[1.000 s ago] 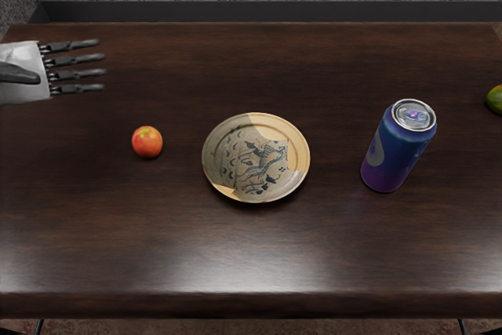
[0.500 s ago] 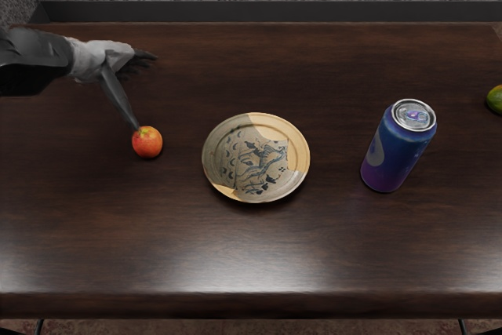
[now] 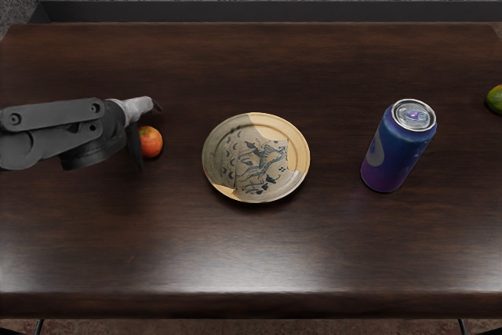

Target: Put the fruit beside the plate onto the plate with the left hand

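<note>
A small red-orange apple [image 3: 152, 142] lies on the dark table, a short way left of the patterned beige plate [image 3: 212, 154], which holds nothing. My left hand [image 3: 143, 128] has come in from the left edge and sits right against the apple's left side, covering part of it. The hand is open: one dark finger [image 3: 155, 105] reaches past the apple's far side, and another finger points down in front of it. The apple still rests on the table. The right arm is out of view.
A blue-purple drink can [image 3: 398, 147] stands upright to the right of the plate. A green-orange fruit [image 3: 495, 99] shows at the right edge. A dark wall runs behind the table's far edge.
The left arm has swung down from the far left corner to the apple, and the hand now straddles it. Apple, plate and can have not moved.
</note>
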Controlling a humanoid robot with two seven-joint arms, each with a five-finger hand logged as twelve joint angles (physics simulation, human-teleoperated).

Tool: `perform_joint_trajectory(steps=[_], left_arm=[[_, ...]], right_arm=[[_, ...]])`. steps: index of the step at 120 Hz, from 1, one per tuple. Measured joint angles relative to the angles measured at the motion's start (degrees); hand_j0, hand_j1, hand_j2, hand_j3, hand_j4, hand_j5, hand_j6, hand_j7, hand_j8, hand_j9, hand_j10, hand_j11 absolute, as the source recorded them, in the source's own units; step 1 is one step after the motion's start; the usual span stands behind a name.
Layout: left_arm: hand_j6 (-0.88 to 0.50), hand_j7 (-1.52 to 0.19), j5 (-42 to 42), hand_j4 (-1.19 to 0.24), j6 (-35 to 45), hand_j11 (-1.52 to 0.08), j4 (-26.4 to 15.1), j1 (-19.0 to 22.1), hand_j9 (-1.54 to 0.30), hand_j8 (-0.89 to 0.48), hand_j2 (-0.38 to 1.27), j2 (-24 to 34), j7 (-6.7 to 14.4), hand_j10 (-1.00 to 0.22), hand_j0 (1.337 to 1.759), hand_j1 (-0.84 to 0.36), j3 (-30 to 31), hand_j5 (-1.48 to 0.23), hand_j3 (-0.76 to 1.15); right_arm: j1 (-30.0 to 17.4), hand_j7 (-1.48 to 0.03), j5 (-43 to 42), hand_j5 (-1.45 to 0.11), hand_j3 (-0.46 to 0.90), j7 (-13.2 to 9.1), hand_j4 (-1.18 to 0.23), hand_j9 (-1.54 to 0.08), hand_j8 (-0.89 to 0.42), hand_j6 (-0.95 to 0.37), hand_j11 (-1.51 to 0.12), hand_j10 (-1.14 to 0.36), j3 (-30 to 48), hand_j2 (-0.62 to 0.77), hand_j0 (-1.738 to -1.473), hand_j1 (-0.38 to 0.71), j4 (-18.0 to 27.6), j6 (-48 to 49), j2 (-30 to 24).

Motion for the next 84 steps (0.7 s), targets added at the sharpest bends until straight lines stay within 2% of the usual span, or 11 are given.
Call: perform_joint_trajectory(steps=[53, 84], left_arm=[[-0.48, -0.62, 0.1, -0.48, 5.5, -0.62, 0.0, -0.3, -0.62, -0.48, 0.1, -0.6, 0.0, -0.48, 1.657, -0.2, 0.0, -0.62, 0.0], [-0.48, -0.79, 0.0, -0.6, 5.9, -0.79, 0.0, -0.2, -0.79, -0.5, 0.37, -0.4, 0.0, -0.6, 1.657, -0.26, -0.2, -0.79, 0.0]], right_arm=[[0.0, -0.02, 0.0, -0.02, 0.0, 0.0, -0.01, -0.02, -0.01, -0.01, -0.02, -0.01, 0.0, 0.0, -1.658, -0.33, 0.0, 0.0, 0.0], [0.0, -0.02, 0.0, -0.02, 0.0, 0.0, -0.01, -0.02, -0.01, -0.01, -0.02, -0.01, 0.0, 0.0, -1.658, -0.33, 0.0, 0.0, 0.0]])
